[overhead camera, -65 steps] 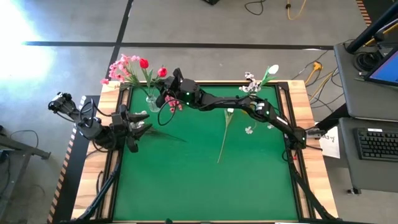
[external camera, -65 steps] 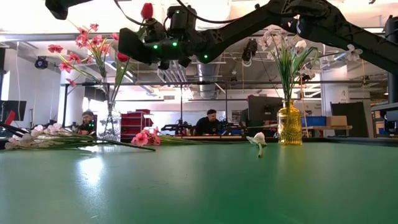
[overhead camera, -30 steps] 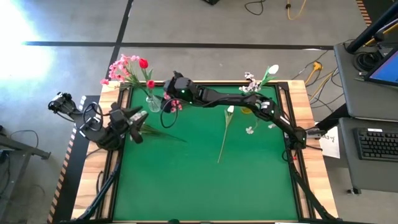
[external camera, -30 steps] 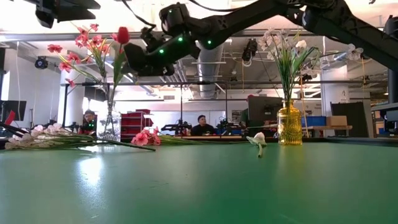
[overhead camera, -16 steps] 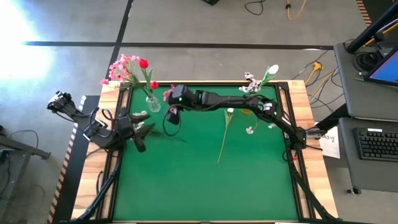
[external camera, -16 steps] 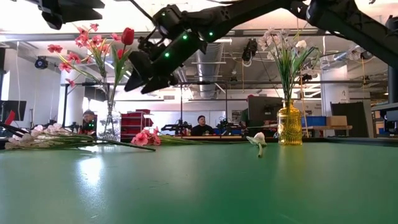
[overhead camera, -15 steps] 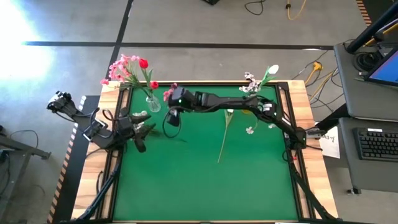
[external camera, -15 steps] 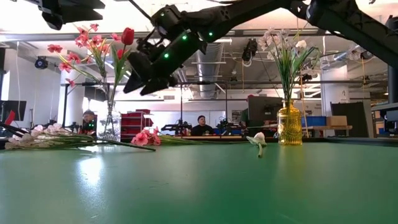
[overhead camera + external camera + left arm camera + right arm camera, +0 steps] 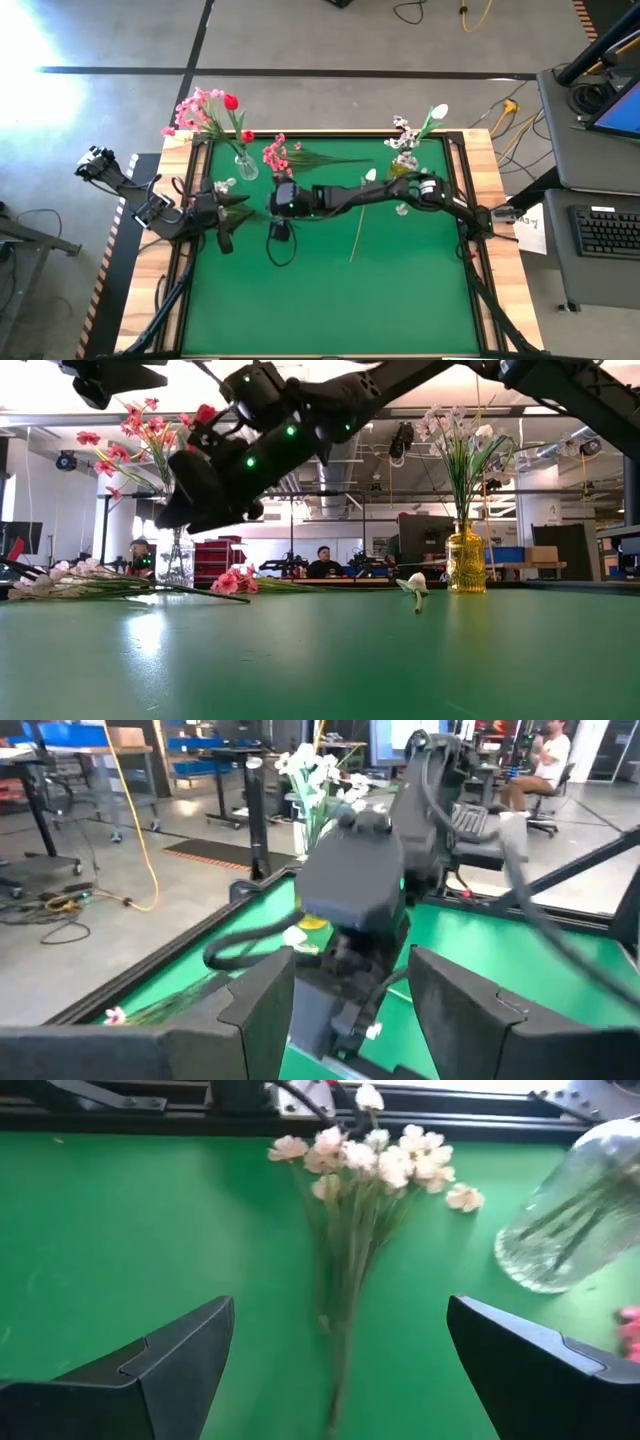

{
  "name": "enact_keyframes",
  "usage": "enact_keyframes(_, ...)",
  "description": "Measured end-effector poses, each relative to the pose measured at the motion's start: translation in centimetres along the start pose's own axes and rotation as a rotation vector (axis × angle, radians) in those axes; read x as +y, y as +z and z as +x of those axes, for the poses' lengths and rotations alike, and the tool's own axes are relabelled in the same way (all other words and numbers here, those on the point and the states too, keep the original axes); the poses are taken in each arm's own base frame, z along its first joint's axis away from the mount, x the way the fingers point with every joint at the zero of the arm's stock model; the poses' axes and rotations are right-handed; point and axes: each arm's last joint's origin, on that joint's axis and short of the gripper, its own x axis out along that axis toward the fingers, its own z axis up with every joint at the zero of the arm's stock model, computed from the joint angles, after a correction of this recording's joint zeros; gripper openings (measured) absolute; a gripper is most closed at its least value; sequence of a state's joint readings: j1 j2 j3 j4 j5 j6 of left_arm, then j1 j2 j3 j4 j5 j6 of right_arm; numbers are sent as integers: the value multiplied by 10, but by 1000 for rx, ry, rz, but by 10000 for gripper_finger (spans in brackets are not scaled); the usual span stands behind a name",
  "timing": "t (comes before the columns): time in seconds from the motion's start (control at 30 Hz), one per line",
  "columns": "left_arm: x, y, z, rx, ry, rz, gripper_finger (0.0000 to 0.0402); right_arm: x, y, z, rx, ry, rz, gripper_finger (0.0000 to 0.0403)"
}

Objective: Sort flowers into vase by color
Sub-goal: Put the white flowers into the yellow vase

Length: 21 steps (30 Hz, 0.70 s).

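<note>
Nowhere legible writing around flowers

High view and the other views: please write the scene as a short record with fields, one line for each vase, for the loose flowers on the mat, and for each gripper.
clear vase: rear left of the green mat, holds red and pink flowers
yellow vase: rear right, holds white flowers
pink spray: lying loose near the clear vase
pale blossom spray: lying at the left edge
white tulip: lying mid-mat
right gripper: open, empty, above the mat facing the pale spray
left gripper: open, at the left edge by the pale spray
</note>
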State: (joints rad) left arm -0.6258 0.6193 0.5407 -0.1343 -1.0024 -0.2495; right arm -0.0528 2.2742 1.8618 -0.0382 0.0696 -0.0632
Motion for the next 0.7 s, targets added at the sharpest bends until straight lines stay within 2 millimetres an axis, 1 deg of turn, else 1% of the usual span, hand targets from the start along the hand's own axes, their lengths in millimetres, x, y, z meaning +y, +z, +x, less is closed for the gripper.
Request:
enact_keyframes(0.07,-1,0,0,2,0,-2,181,3,-8,3,-24,2,23,359)
enact_keyframes(0.23,-5,-2,3,6,1,-3,181,3,-22,6,-91,-2,73,359)
enact_keyframes(0.37,-8,-3,6,9,1,2,181,4,-31,12,-147,-3,67,359)
enact_keyframes(0.43,-10,-4,7,12,3,3,181,8,-37,19,-167,-1,51,359)
enact_keyframes(0.57,-13,-6,9,18,3,-9,181,10,-47,29,-144,-6,53,359)
enact_keyframes(0.7,-15,-8,10,25,4,-12,181,6,-51,33,-131,-11,80,358)
